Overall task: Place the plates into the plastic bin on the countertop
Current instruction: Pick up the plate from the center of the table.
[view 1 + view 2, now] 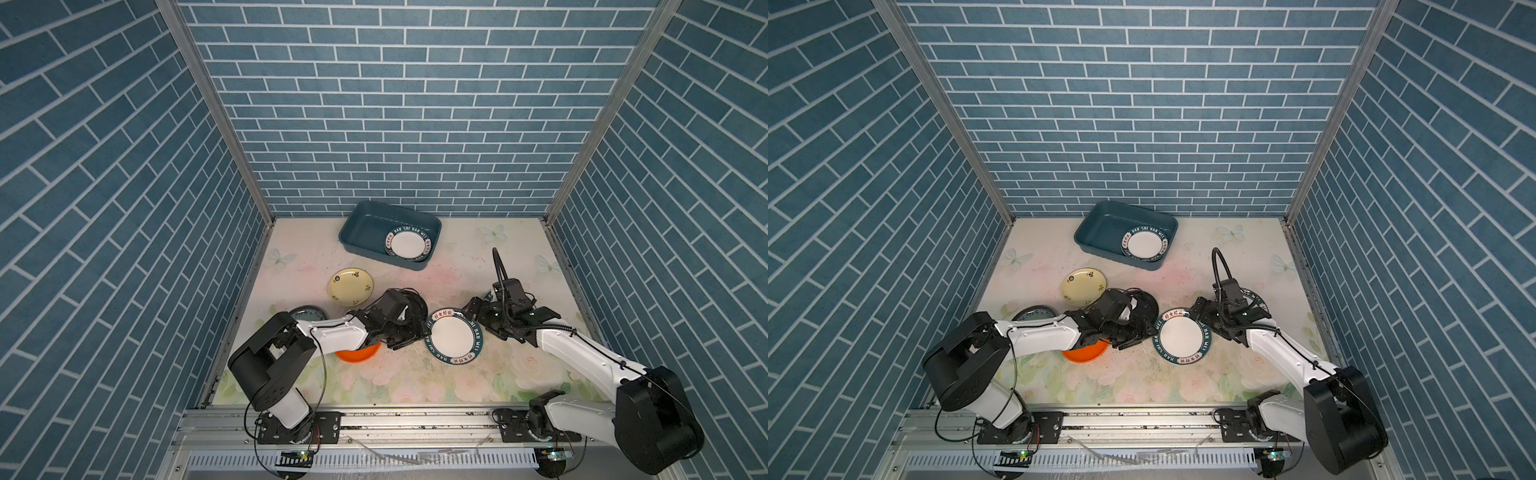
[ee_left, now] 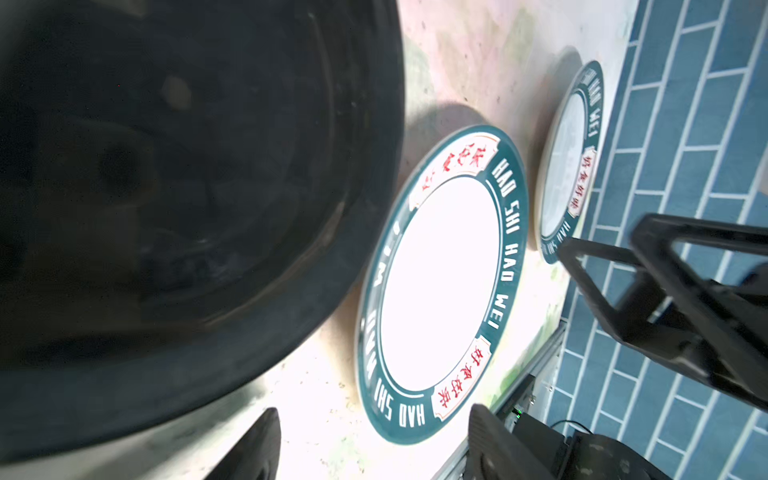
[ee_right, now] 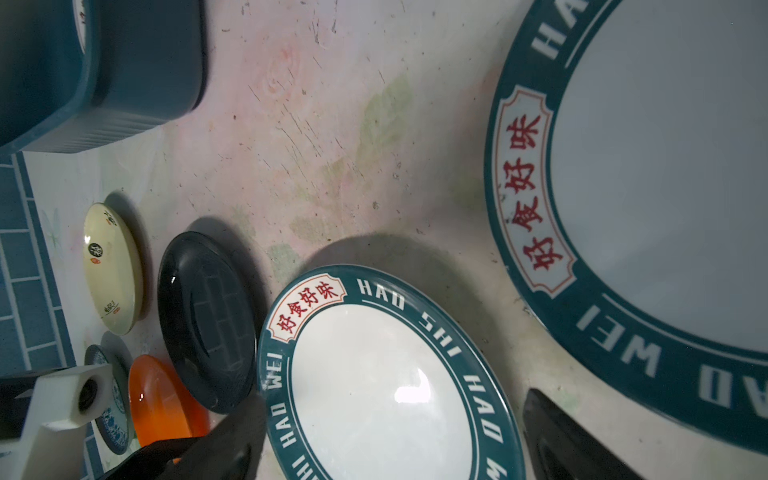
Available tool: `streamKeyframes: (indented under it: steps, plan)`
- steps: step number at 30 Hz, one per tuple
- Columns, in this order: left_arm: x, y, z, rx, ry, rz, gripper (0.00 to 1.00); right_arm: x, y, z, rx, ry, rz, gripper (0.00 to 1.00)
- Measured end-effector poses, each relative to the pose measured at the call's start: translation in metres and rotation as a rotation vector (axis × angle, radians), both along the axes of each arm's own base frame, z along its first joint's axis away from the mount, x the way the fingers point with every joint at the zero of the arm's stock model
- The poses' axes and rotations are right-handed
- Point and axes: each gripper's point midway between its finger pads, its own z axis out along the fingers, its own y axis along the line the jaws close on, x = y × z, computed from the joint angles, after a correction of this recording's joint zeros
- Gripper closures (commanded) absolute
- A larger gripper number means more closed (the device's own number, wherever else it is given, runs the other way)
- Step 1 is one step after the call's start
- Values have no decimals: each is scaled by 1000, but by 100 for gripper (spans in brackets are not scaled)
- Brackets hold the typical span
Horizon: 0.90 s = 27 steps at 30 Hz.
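Reaching from the 7 o'clock edge of the worktop (image 1: 415,382), the left arm (image 1: 332,332) folds its black shoulder link back and lays its white forearm low toward 3 o'clock. It crosses above the orange plate (image 1: 359,354) at 7 o'clock and hides part of the teal patterned plate (image 1: 309,312) at 9 o'clock. Its wrist hangs over the black plate (image 3: 208,324) near the centre. The left end effector (image 2: 374,432) points toward 3 o'clock, jaws well apart and gripping nothing. Only bare worktop and the near rim of the middle lettered plate (image 1: 451,337) show between them; that plate lies flat just beside the black plate, at its 4 o'clock. The right arm (image 1: 573,345) comes in from the 5 o'clock edge, forearm angled toward 10 o'clock, wrist above the outer lettered plate (image 2: 567,162) at 3 o'clock. The right end effector (image 3: 395,399) is likewise spread wide and empty, and its wrist view shows the middle lettered plate between the two fingers, ungripped. The plastic bin (image 1: 365,226) sits skewed at 12 o'clock with the binned lettered plate (image 1: 410,244) lying in its 4 o'clock end. The pale yellow plate (image 1: 350,286) rests on the worktop at 10 o'clock.
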Motion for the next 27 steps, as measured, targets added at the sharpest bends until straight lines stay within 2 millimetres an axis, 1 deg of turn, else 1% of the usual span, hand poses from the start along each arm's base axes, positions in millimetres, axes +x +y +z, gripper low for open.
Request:
streamKeyframes:
  steps: [3,5,11,14,17,19,22,25,27]
  plan:
    - [-1,-4,-12,-4,25,-11,29,-1,4,-11,-15,23,6,4]
    - [1,-10,-12,-20,28,-20,31,0,6,-16,-21,32,12,4]
    - [9,-31,-14,-69,31,-52,44,2,13,-30,-32,51,28,4]
    - [10,-34,-15,-74,33,-63,54,1,15,-33,-37,57,37,5]
    - [11,-36,-16,-70,31,-76,68,1,15,-33,-41,52,36,4]
    - [12,-39,-13,-74,20,-87,77,2,14,-33,-46,51,33,5]
    - [15,-44,-5,-89,4,-106,87,2,13,-33,-51,46,29,4]
    - [17,-49,3,-106,-15,-128,94,2,11,-30,-59,44,24,4]
    - [18,-50,6,-102,-16,-132,97,4,11,-23,-58,31,23,4]
